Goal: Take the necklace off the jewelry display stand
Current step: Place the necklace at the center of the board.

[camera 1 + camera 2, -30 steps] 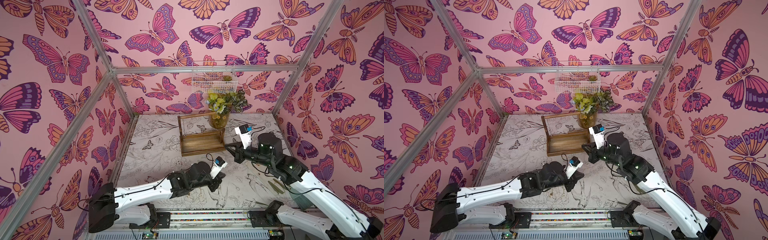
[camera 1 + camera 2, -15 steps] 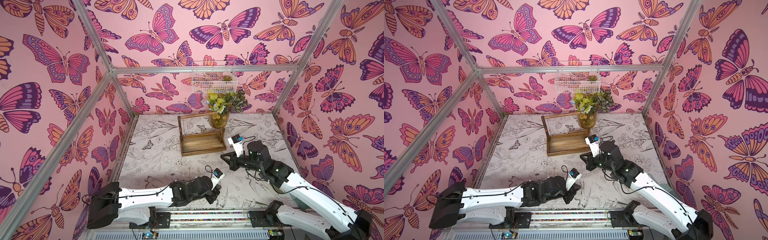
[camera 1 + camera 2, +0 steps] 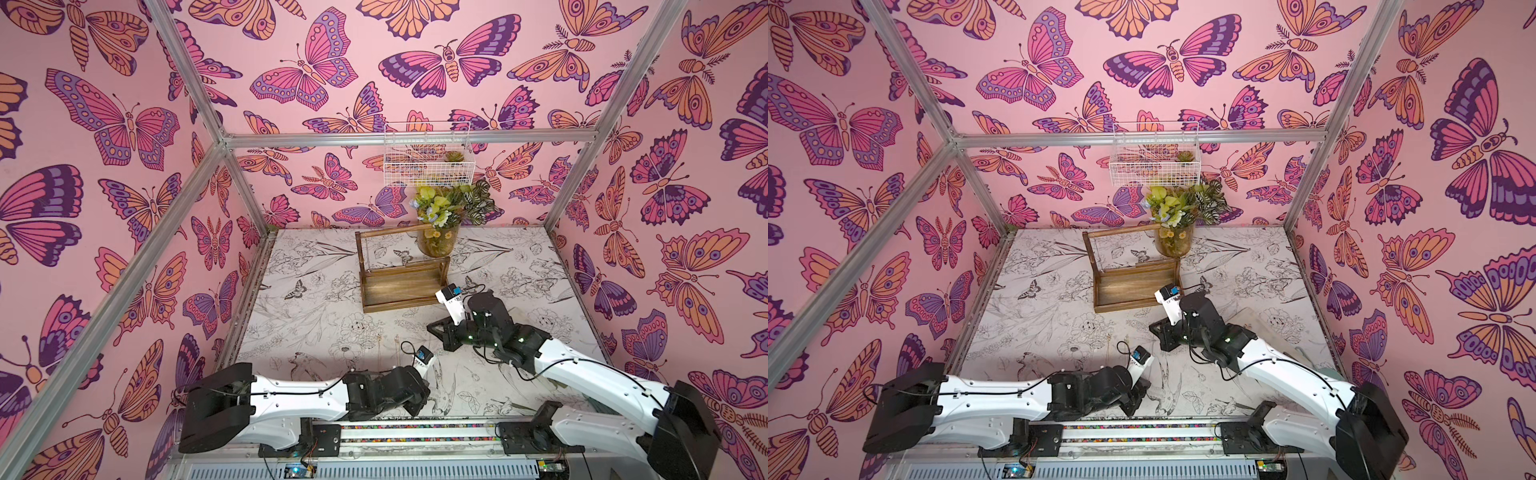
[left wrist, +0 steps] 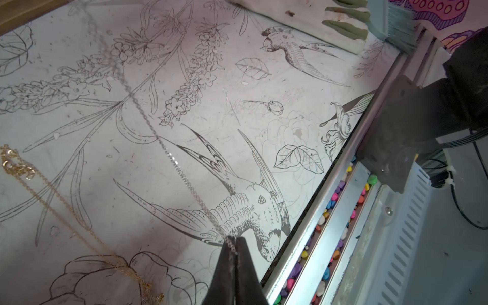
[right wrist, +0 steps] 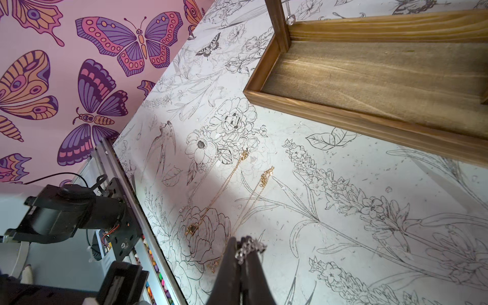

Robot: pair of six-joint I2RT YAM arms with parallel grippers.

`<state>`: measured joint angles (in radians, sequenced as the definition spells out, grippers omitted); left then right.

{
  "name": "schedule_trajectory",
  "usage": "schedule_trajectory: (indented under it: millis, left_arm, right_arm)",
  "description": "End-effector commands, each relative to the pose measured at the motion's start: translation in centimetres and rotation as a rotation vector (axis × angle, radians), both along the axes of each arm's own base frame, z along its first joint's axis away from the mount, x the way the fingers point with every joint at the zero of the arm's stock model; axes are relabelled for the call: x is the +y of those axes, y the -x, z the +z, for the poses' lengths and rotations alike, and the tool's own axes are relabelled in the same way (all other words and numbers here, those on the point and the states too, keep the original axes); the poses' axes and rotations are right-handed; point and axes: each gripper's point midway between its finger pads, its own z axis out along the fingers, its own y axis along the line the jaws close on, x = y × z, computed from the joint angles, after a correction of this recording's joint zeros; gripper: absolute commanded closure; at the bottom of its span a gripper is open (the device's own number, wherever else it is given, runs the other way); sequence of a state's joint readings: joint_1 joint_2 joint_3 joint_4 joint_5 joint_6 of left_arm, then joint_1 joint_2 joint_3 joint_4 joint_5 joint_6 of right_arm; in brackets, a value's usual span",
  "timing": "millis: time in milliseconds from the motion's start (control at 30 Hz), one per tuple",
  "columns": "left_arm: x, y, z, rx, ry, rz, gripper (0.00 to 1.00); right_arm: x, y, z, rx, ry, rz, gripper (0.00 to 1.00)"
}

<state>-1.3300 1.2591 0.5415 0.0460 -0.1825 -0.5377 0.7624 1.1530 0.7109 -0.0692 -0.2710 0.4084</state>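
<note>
Floral tabletop (image 3: pixel 316 299): two gold necklaces (image 5: pixel 264 176), one stand (image 3: pixel 401 306).

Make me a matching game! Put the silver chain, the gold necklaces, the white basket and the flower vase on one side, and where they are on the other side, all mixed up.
Things
1. silver chain
2. gold necklaces
3. white basket
4. flower vase

Places
a. hung up on the back wall
b. pinched in the left gripper and the right gripper
c. standing behind the wooden stand
d. lying flat on the table

Pairs: 1-b, 2-d, 3-a, 4-c
</note>
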Motion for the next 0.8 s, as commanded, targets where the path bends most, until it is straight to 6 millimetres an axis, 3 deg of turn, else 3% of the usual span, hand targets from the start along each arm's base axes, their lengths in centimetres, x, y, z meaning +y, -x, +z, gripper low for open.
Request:
schedule_trajectory:
  millis: [0,167,233,467,767]
  left_arm:
    - [0.8,-0.1,-1.0,0.014,-0.016,0.046,1.0]
    - [1.2,-0.1,-1.5,0.019,-0.027,0.057,1.0]
    - [1.5,0.0,-2.8,0.029,-0.064,0.061,1.0]
    - [1.9,0.3,-4.4,0.064,-0.098,0.071,1.0]
    - [1.4,0.2,-5.2,0.072,-0.115,0.076,1.0]
  right_arm:
    - [1.2,-0.4,0.0,-0.015,-0.033,0.013,1.0]
    - [2.2,-0.7,-1.6,0.001,-0.018,0.031,1.0]
    - [2.5,-0.9,-2.0,0.004,-0.014,0.031,1.0]
    - [3.1,-1.6,-3.4,0.009,0.007,0.033,1.0]
    - [3.4,-2.0,-6.0,0.04,0.042,0.031,1.0]
